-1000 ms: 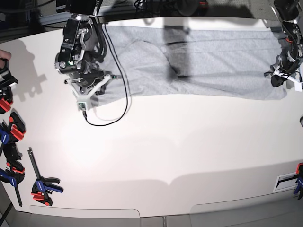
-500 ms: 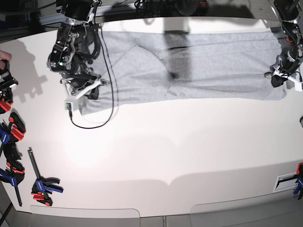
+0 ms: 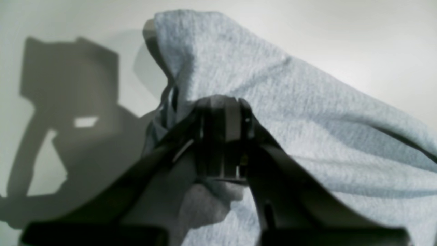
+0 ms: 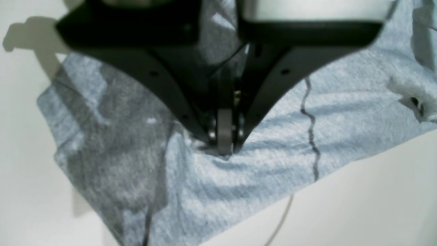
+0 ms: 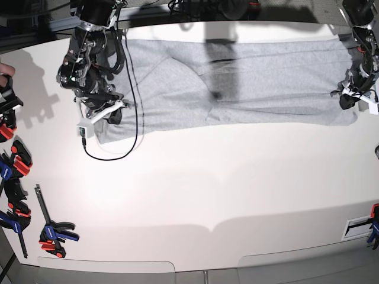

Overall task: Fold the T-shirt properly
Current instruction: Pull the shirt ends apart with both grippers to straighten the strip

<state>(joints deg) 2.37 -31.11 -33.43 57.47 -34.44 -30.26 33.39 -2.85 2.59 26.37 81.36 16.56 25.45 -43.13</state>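
Note:
The light grey T-shirt (image 5: 237,83) lies stretched in a long band across the far side of the white table (image 5: 207,189). My right gripper (image 5: 109,113) is at the band's left end, shut on the T-shirt (image 4: 273,171), its black fingers (image 4: 223,133) pinching the cloth. At the band's right end my left gripper (image 5: 348,94) is shut on a raised corner of the T-shirt (image 3: 273,102), the fabric draped over the fingertips (image 3: 222,136). No lettering shows on the cloth.
Several red, blue and black clamps (image 5: 56,232) lie along the table's left edge. A black cable (image 5: 112,155) hangs in a loop from the camera on my right gripper. A label and a clamp (image 5: 362,226) sit at the right edge.
My right gripper has pulled the shirt's left end further left, drawing the band straighter and flatter. The left gripper has stayed in place at the right end.

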